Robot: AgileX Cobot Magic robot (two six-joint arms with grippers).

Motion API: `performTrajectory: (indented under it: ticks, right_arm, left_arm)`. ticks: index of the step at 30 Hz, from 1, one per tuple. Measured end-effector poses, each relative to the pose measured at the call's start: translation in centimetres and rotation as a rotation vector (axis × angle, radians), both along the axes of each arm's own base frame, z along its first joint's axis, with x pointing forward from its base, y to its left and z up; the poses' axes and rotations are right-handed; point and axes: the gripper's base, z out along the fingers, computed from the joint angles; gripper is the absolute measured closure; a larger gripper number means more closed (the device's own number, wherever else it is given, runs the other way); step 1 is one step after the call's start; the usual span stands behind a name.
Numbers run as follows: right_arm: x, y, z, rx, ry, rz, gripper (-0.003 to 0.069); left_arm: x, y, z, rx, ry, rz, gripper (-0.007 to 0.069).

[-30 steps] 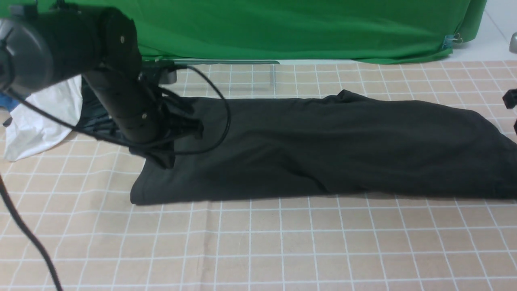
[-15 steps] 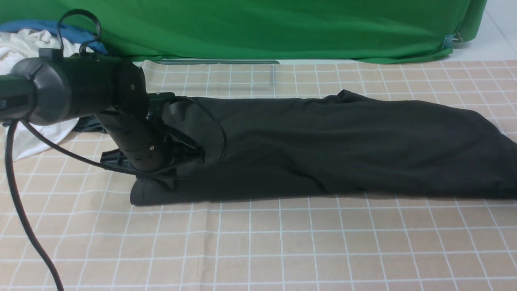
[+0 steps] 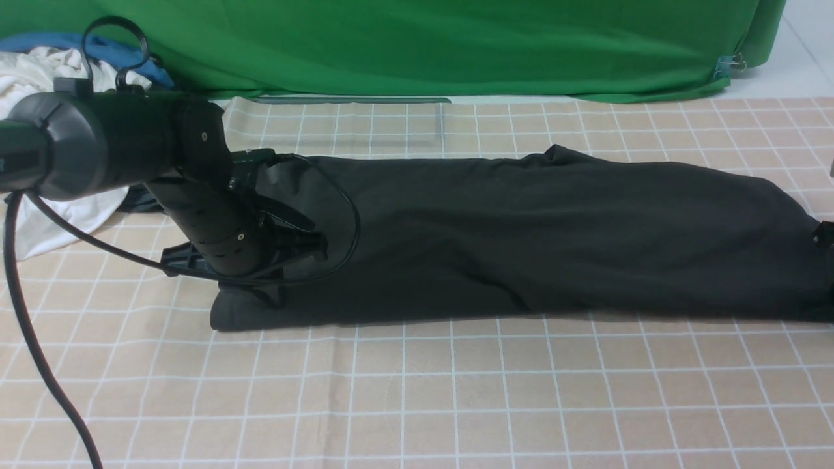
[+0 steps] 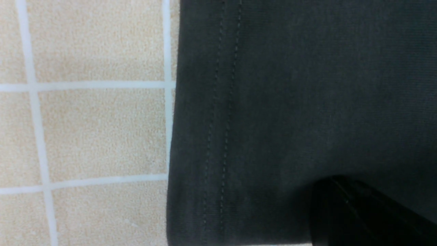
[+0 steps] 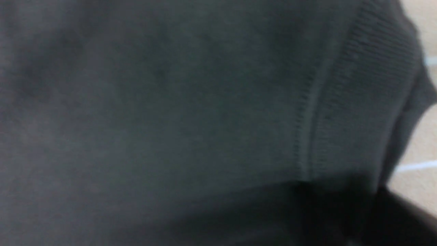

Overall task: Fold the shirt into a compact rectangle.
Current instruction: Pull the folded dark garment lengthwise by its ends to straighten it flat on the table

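**Shirt stretched between the two tools**

The left tool is clenched and sits low against the left end of the shirt. I cannot tell whether it pinches cloth. From there the long black shirt lies flat across the checked surface to the right tool. That tool is at the ribbed collar, and it is about half open.

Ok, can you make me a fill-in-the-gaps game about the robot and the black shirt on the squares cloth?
1. The curtain hanging behind the table is ____.
2. The arm reaching over one end of the black shirt is the robot's ____ arm.
3. The crumpled garment lying on the checked tablecloth beside that arm is ____.

Missing words: green, left, white.
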Motion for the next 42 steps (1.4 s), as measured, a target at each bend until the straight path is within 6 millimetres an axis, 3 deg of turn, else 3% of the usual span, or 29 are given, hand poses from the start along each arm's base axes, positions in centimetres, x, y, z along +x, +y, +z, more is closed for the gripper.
performTrajectory:
  ticks: [1, 4, 11, 20, 22, 27, 30, 32, 36, 42]
  right_arm:
    - [0.0, 0.0, 0.0, 0.002, -0.001, 0.004, 0.0547]
    - [0.0, -0.5, 0.3, -0.004, -0.001, 0.003, 0.0607]
    - [0.2, -1.9, 2.6, -0.075, 0.007, 0.011, 0.0611]
    - [0.3, -2.1, 2.8, -0.087, 0.009, 0.023, 0.06]
    - [0.3, -2.2, 2.8, -0.101, 0.011, 0.022, 0.0575]
    - [1.2, -3.3, 4.7, -0.155, -0.048, -0.036, 0.0343]
    - [2.2, -3.5, 6.6, -0.164, -0.116, -0.081, 0.0154]
    - [2.6, -3.3, 7.1, -0.165, -0.141, -0.076, 0.0068]
    - [3.1, -2.6, 6.7, -0.159, -0.135, -0.051, 0.0014]
    - [4.3, -1.5, 2.8, -0.126, -0.051, 0.028, 0.0006]
  left_arm:
    - [0.0, 0.0, 0.0, -0.001, 0.0, 0.001, 0.0612]
    - [0.0, 0.0, 0.0, -0.001, 0.0, 0.001, 0.0612]
    - [0.0, 0.0, 0.0, -0.001, -0.002, -0.007, 0.0612]
    - [0.0, 0.0, 0.0, 0.001, -0.003, -0.023, 0.0612]
    - [0.0, 0.0, 0.0, 0.002, 0.002, -0.024, 0.0612]
    - [-0.2, 0.0, 0.8, 0.005, 0.022, -0.031, 0.0612]
    - [-0.6, 0.1, 2.6, -0.003, -0.022, -0.032, 0.0612]
    - [-1.0, 0.1, 4.1, -0.015, -0.062, -0.031, 0.0612]
    - [-1.8, 0.1, 6.0, -0.046, -0.096, -0.022, 0.0612]
    - [-3.3, 0.2, 8.6, -0.072, -0.123, -0.025, 0.0612]
